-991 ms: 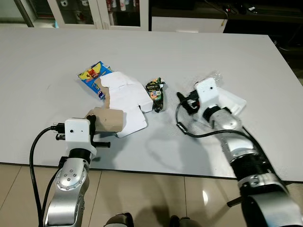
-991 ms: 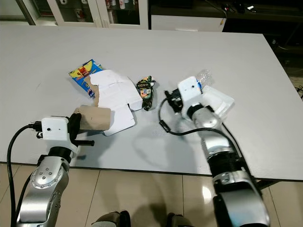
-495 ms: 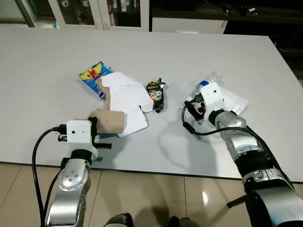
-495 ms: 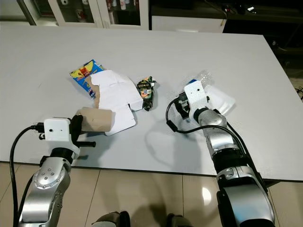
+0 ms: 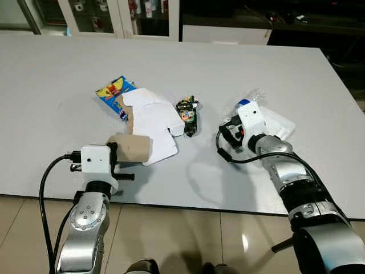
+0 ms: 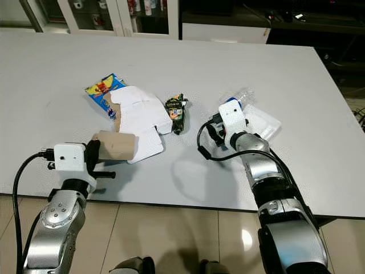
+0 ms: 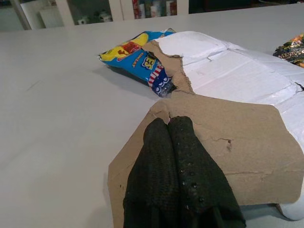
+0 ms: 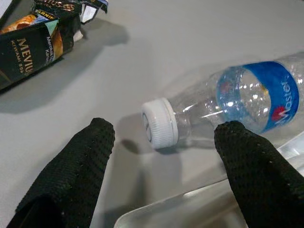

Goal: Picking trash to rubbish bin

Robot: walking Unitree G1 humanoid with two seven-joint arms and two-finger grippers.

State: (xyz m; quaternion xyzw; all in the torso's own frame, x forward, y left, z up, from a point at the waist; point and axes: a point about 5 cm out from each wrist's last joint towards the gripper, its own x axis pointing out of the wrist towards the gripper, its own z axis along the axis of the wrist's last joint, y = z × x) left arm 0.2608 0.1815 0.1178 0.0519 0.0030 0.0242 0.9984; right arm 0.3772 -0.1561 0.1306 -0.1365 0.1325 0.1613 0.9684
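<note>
At the near edge of the white table, the robot's left arm reaches up from about 7 o'clock, its left gripper pressed fully together, fingertips resting on the brown flap of a torn cardboard box. Whether the flap is pinched between the fingers cannot be told. The right arm comes in from 5 o'clock, bent at the elbow, wrist turned toward the table's centre. Its right gripper stands wide apart and holds nothing; the white cap of a clear plastic bottle with a blue label lies on its side between the two fingertips, touching neither. Just beside the bottle sits a clear plastic tray. Farther in, at 2 o'clock from the left gripper, a dark snack wrapper lies beside the box. A blue and yellow packet pokes from under the box's far corner, toward 11 o'clock.
</note>
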